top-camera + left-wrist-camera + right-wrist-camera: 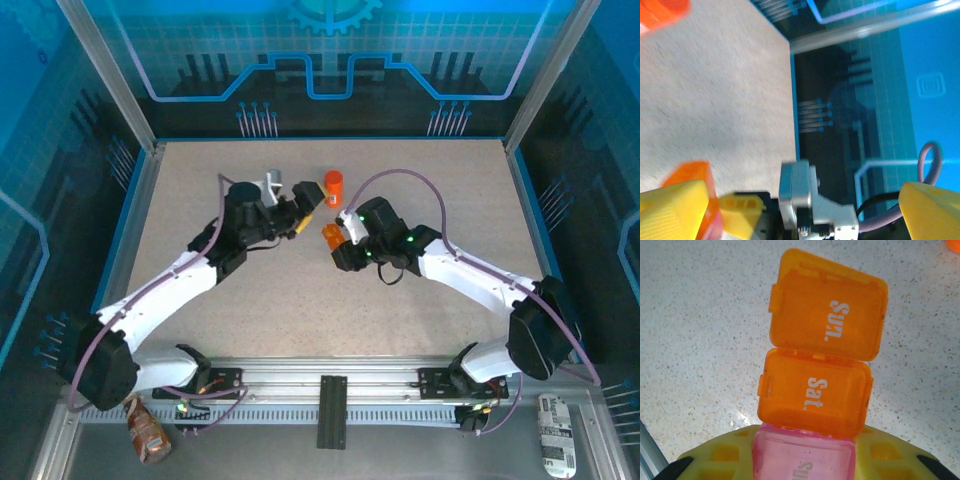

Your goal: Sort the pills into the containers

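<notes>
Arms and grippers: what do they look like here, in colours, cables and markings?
The left arm and right arm match: white links, bulky black joint housings, and a grey-purple cable looping along each. Small green lights glow on the right arm. The fingers are bright yellow plastic with moulded recesses. No lettering is legible.

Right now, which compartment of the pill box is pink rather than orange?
The end compartment below Sat., by the yellow fingers; Sat. and Sun. are orange.

I see the bottle (333,183) at upper centre of the counter (250,300), with the containers (330,236) just below it. They are between my left hand (305,212) and right hand (341,238).
</notes>
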`<act>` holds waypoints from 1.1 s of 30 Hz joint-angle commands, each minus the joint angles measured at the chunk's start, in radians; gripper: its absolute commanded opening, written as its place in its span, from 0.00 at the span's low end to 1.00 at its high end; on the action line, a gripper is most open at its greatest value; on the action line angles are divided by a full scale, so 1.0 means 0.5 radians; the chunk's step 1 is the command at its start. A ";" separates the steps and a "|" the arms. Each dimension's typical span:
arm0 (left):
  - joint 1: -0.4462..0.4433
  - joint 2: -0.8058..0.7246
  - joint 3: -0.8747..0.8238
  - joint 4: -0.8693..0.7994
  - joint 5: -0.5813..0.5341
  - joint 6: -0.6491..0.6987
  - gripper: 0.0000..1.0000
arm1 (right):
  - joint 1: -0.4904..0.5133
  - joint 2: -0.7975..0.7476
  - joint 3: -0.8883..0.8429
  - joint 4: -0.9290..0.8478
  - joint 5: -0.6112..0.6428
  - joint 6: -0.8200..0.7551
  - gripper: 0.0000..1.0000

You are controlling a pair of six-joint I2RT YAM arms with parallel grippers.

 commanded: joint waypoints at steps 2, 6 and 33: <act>0.223 -0.061 -0.078 -0.155 -0.085 0.132 0.99 | 0.000 0.203 0.010 0.019 -0.152 -0.226 0.28; 0.331 -0.030 -0.145 -0.184 -0.045 0.252 0.99 | 0.115 0.441 0.140 0.018 -0.125 -0.444 0.31; 0.378 0.158 -0.199 -0.169 -0.022 0.340 0.99 | 0.248 0.931 0.298 0.014 0.241 -0.760 0.72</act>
